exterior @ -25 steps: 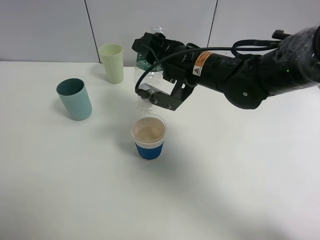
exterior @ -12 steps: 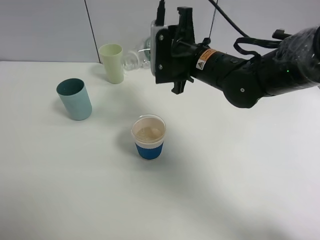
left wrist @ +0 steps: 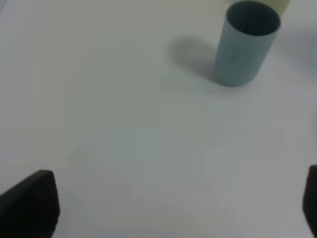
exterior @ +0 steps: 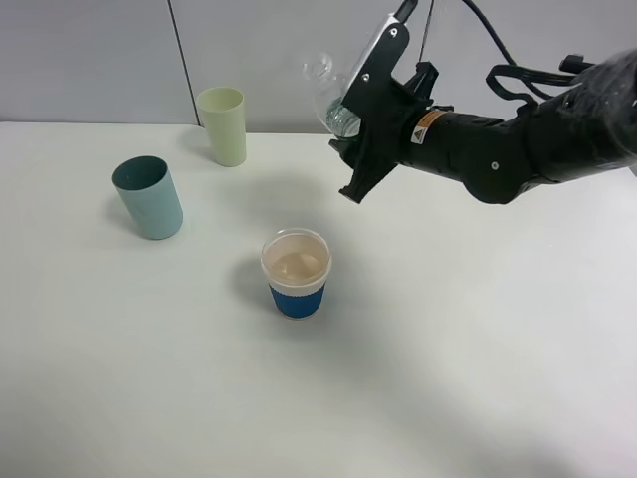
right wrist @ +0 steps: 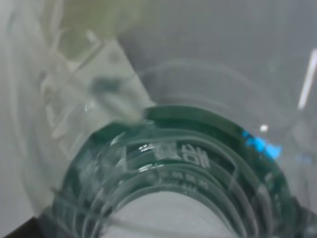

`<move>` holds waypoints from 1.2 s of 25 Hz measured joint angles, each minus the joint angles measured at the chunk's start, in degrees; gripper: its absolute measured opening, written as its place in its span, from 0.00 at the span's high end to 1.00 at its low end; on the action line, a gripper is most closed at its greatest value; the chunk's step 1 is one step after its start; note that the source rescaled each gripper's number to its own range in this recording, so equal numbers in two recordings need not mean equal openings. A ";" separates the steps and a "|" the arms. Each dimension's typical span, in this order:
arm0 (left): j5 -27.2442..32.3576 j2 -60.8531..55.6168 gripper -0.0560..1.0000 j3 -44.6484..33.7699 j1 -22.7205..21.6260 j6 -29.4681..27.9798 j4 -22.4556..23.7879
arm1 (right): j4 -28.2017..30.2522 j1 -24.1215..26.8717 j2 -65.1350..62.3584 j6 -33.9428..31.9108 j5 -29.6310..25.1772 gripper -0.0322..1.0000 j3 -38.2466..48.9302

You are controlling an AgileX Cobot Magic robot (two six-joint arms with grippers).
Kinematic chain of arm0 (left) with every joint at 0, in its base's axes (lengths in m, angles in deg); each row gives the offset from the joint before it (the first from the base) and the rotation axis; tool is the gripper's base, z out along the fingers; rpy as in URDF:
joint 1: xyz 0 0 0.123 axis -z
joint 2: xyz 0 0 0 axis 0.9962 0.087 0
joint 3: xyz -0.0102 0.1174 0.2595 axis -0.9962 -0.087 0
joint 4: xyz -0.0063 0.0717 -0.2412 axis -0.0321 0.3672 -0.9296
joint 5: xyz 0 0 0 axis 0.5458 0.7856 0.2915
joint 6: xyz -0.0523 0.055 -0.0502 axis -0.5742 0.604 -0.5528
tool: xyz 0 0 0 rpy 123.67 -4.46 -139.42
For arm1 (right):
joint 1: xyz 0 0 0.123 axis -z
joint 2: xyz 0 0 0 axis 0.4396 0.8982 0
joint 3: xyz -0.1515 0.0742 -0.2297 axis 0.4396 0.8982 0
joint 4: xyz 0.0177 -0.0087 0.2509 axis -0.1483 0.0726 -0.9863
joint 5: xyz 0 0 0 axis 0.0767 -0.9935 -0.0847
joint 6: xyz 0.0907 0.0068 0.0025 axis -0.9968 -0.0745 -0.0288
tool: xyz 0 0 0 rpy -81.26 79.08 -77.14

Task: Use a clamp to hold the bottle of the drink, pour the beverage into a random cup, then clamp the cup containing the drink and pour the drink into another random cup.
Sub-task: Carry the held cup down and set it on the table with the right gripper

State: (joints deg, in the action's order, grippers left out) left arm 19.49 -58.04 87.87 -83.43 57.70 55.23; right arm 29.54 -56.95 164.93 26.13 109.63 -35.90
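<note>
**Black two-fingered right gripper (exterior: 350,137) clenched on small clear green-labelled plastic bottle (exterior: 324,78)**

We see the bottle tilted in the air beyond the short blue-sleeved paper cup (exterior: 296,291), which holds clear liquid (exterior: 297,265). Our left gripper (left wrist: 171,208) hangs spread wide above the white table (left wrist: 124,139), near the plain teal tumbler (left wrist: 245,49).

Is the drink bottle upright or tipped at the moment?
Tipped: the bottle leans diagonally in the right gripper, held clear of the table.
</note>
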 joint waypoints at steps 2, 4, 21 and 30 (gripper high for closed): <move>0.00 0.00 0.00 0.00 0.00 0.00 0.00 | 3.68 0.73 0.00 -8.91 -0.73 0.97 0.00; 0.00 0.00 0.00 0.00 0.00 0.00 0.00 | 8.77 1.43 0.00 -17.06 -1.21 0.97 0.00; 0.00 0.00 0.00 0.00 0.00 0.00 0.00 | 36.78 11.14 0.00 -61.85 -7.32 0.97 0.00; 0.00 0.00 0.00 0.00 0.00 0.00 0.00 | 40.98 15.77 1.08 -67.14 -5.42 0.97 0.00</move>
State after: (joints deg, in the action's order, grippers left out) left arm 19.49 -58.04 87.87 -83.43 57.70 55.23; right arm 70.52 -41.17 166.01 -41.01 104.22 -35.90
